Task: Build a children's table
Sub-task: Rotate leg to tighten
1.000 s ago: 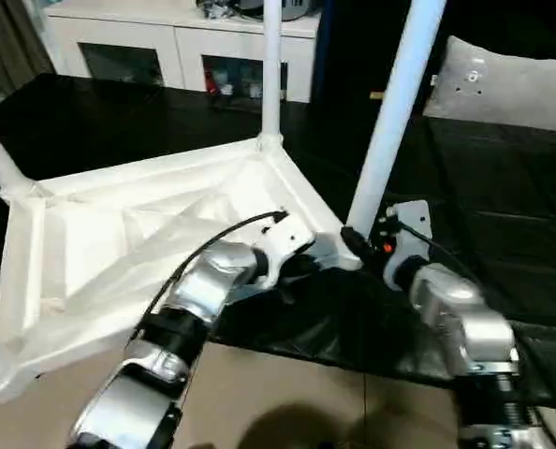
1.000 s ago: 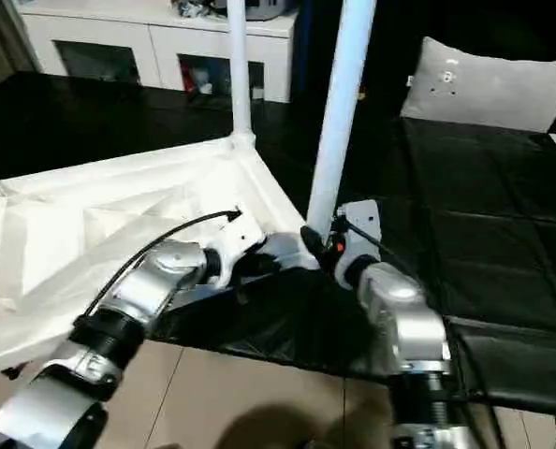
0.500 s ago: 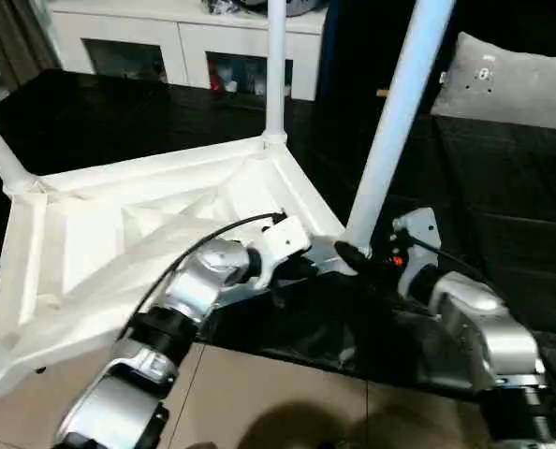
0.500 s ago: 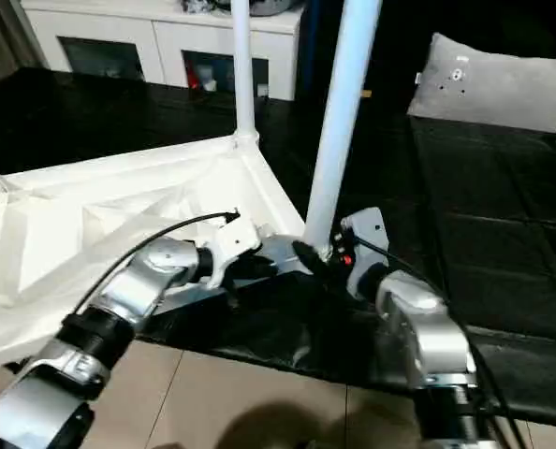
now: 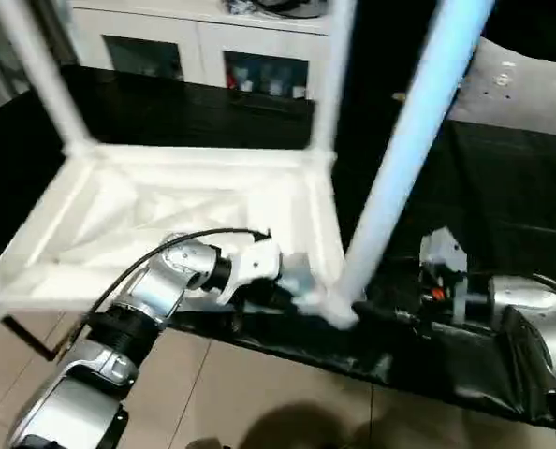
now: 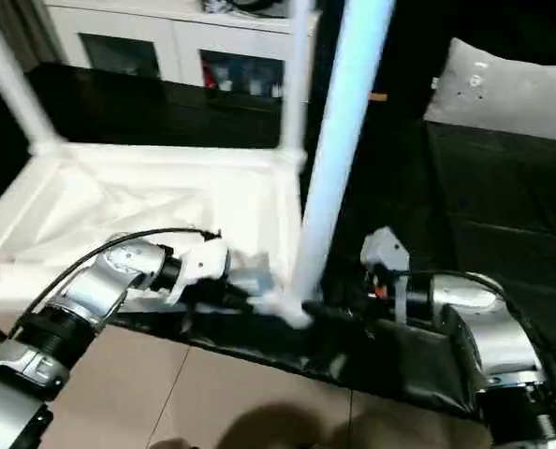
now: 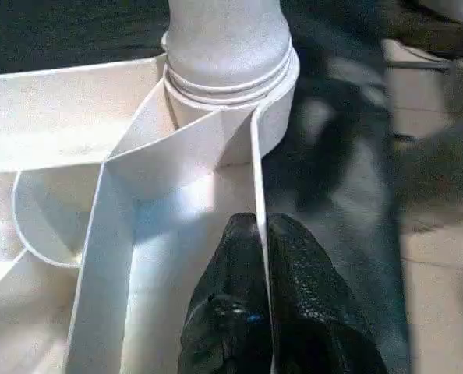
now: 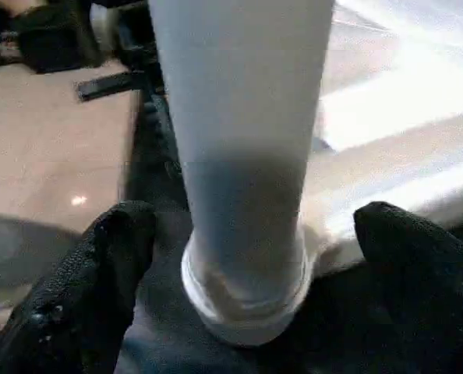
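Lying upside down on a black padded mat (image 5: 503, 234), the white plastic square table top (image 5: 194, 210) shows its ribbed underside to the head camera, with its near edge close to where the mat ends at a beige tiled floor (image 5: 259, 393). Four long white tubular legs rise from its round corner sockets: one at the far left corner (image 5: 35, 65), one at the far right corner (image 5: 327, 84), one at the near left corner, and the nearest, thickest-looking one (image 5: 404, 178) at the near right corner, leaning slightly toward the right as it goes up.

The left gripper (image 7: 261, 257) is pinched tight on the thin upright rim wall of the table top, one black finger on each side of the wall, just beside the near right socket (the ringed base of the leg sits right ahead of it in the wrist view). From above, the silver left forearm (image 5: 138, 299) reaches in over the near edge.

The right gripper (image 8: 247, 257) stands wide apart around the base of that same near leg (image 8: 243, 156), its black fingers (image 8: 99, 265) on either side and clear of the tube, not touching it.

Behind the mat stands a white cabinet with glass doors (image 5: 203, 47), and a grey cushion (image 5: 526, 89) lies at the far right.
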Motion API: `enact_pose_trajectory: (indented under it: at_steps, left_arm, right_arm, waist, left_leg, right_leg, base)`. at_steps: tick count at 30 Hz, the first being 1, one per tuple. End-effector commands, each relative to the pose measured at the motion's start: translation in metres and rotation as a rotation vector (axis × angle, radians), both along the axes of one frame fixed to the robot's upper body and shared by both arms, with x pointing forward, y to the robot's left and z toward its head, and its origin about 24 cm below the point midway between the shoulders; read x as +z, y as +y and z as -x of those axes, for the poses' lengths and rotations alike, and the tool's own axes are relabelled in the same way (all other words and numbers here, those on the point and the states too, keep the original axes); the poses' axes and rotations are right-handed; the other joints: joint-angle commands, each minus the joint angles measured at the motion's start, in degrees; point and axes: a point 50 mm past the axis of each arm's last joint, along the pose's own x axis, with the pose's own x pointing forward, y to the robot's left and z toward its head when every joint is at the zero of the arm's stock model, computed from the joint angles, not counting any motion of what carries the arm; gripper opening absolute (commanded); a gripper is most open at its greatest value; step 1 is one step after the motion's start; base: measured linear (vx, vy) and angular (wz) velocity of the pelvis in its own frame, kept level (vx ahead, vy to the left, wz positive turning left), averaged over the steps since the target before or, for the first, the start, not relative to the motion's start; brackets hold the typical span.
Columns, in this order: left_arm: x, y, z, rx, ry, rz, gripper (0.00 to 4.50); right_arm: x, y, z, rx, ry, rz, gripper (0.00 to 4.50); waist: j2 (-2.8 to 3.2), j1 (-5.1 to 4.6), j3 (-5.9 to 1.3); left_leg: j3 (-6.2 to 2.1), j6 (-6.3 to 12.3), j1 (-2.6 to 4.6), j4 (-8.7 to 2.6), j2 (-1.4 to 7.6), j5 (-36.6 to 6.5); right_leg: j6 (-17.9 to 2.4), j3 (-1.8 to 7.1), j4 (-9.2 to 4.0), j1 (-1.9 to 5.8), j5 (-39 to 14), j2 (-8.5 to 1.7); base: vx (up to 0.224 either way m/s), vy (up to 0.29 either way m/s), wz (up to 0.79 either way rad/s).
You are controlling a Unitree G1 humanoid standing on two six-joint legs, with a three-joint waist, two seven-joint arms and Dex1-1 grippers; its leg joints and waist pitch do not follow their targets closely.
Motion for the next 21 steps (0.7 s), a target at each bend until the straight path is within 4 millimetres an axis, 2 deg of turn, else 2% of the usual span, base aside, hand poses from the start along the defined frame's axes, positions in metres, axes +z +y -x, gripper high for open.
enact_pose_trajectory:
  at_steps: [1, 2, 4, 5, 8, 10, 11, 15, 16, 19, 21]
  left_arm:
    - [-0.001, -0.008, 0.008, -0.112, -0.002, -0.030, 0.00]
    - [0.000, -0.008, 0.009, -0.127, 0.000, -0.030, 0.00]
    - [0.001, -0.009, 0.010, -0.150, 0.002, -0.027, 0.00]
    - [0.001, -0.010, 0.012, -0.165, 0.006, -0.025, 0.00]
    - [0.002, -0.011, 0.012, -0.182, 0.005, -0.022, 0.00]
    - [0.002, -0.011, 0.012, -0.184, 0.005, -0.022, 0.00]
    - [0.002, -0.010, 0.012, -0.186, 0.004, -0.022, 0.00]
    - [0.003, -0.009, 0.012, -0.183, -0.002, -0.023, 0.00]
    - [0.003, -0.009, 0.011, -0.179, -0.006, -0.025, 0.00]
    - [0.003, -0.009, 0.010, -0.170, -0.012, -0.026, 0.00]
    - [0.003, -0.009, 0.009, -0.168, -0.011, -0.026, 0.00]
  right_arm:
    - [0.004, 0.001, 0.000, 0.059, 0.012, -0.014, 4.31]
    - [0.004, 0.002, 0.001, 0.081, 0.028, -0.022, 4.13]
    - [0.004, 0.003, 0.002, 0.118, 0.049, -0.023, 4.10]
    - [0.003, 0.004, 0.002, 0.134, 0.057, -0.019, 4.02]
    - [-0.001, 0.006, 0.003, 0.174, 0.084, -0.006, 3.67]
    - [-0.002, 0.006, 0.003, 0.181, 0.090, -0.001, 3.62]
    - [-0.004, 0.006, 0.003, 0.187, 0.091, 0.004, 3.37]
    - [-0.006, 0.007, 0.001, 0.188, 0.091, 0.004, 3.23]
    - [-0.006, 0.008, 0.001, 0.187, 0.090, 0.002, 2.96]
    - [-0.007, 0.010, 0.001, 0.189, 0.093, -0.005, 2.80]
    - [-0.007, 0.011, 0.002, 0.195, 0.096, -0.012, 2.52]
  waist:
    - [-0.63, -0.03, -3.56]
    - [-0.94, 0.02, -3.61]
    - [-0.74, 0.27, -3.57]
    - [-0.92, 0.46, -3.62]
    - [-0.90, 0.55, -3.62]
    - [-0.98, 0.64, -3.61]
    - [-1.00, 0.75, -3.61]
    - [-1.00, 0.78, -3.66]
    - [-0.99, 0.79, -3.67]
    - [-0.94, 0.78, -3.64]
    - [-0.92, 0.78, -3.69]
  left_leg:
    - [-0.62, 5.16, -0.05, -4.16, 3.48, -10.5]
    - [-0.60, 5.09, 0.02, -4.14, 3.50, -10.5]
    - [-0.61, 5.10, -0.05, -4.12, 3.48, -10.5]
    - [-0.60, 4.81, -0.03, -4.10, 3.45, -10.3]
    - [-0.61, 4.58, -0.01, -4.10, 3.40, -10.2]
    - [-0.58, 4.52, 0.00, -4.08, 3.40, -10.2]
    - [-0.59, 4.48, 0.00, -4.08, 3.41, -10.0]
    - [-0.61, 4.34, -0.10, -4.07, 3.32, -9.8]
    - [-0.61, 4.34, -0.08, -4.05, 3.32, -9.7]
    - [-0.60, 4.28, -0.08, -4.07, 3.33, -9.8]
    - [-0.62, 4.21, -0.03, -4.08, 3.37, -9.8]
  right_leg:
    - [-11.2, 3.40, -3.70, 3.28, -18.2, -3.86]
    - [-11.3, 3.38, -3.68, 3.32, -18.2, -3.92]
    - [-11.2, 3.38, -3.75, 3.33, -18.8, -3.99]
    - [-10.9, 3.38, -3.72, 3.37, -19.2, -4.06]
    - [-10.6, 3.33, -3.83, 3.31, -20.1, -4.02]
    - [-10.4, 3.35, -3.82, 3.26, -20.3, -4.01]
    - [-10.3, 3.38, -3.82, 3.26, -20.3, -4.00]
    - [-10.1, 3.31, -3.79, 3.35, -20.1, -3.97]
    - [-10.1, 3.32, -3.78, 3.33, -20.1, -3.96]
    - [-10.1, 3.30, -3.80, 3.31, -20.3, -3.91]
    - [-10.1, 3.29, -3.76, 3.32, -20.2, -3.91]
  base:
    - [0.000, 0.000, 0.00]
    - [0.000, 0.000, 0.00]
    - [0.000, 0.000, 0.00]
    - [0.000, 0.000, 0.00]
    - [0.000, 0.000, 0.00]
    - [0.000, 0.000, 0.00]
    - [0.000, 0.000, 0.00]
    - [0.000, 0.000, 0.00]
    - [0.000, 0.000, 0.00]
    - [0.000, 0.000, 0.00]
    - [0.000, 0.000, 0.00]
